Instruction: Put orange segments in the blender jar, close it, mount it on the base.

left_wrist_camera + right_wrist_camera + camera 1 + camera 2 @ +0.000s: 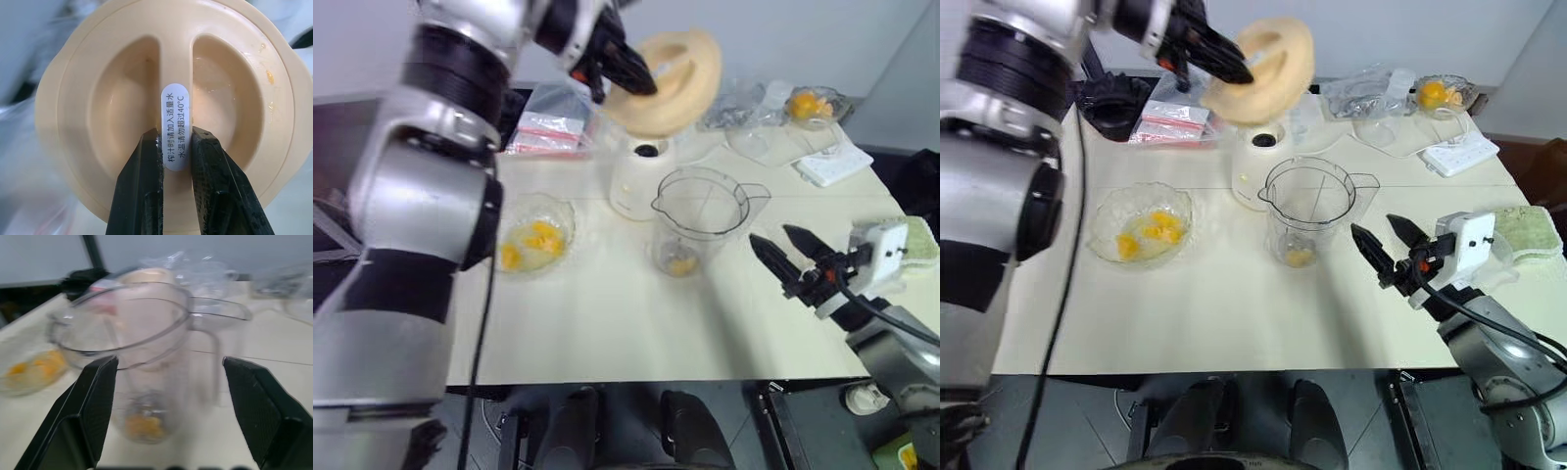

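Observation:
The clear blender jar [700,220] stands open at the table's middle, with a few orange segments [681,262] lying at its bottom by the blade. More orange segments [543,238] lie in a scalloped glass bowl [563,211] to its left. Just behind the jar stands the cream base [634,181], its dark socket bare. My left gripper [631,76] is shut on the centre ridge of the round cream lid [675,83], held tilted in the air above the base. In the left wrist view both fingers [142,186] pinch that ridge. My right gripper [771,235] is open and level, to the right of the jar and apart from it.
A small glass dish of orange pieces [808,103] and crumpled clear bags [744,98] sit at the back right. Red-and-white packets [553,132] lie at the back left. A white folded cloth [832,162] and a pale green cloth [920,240] lie along the right edge.

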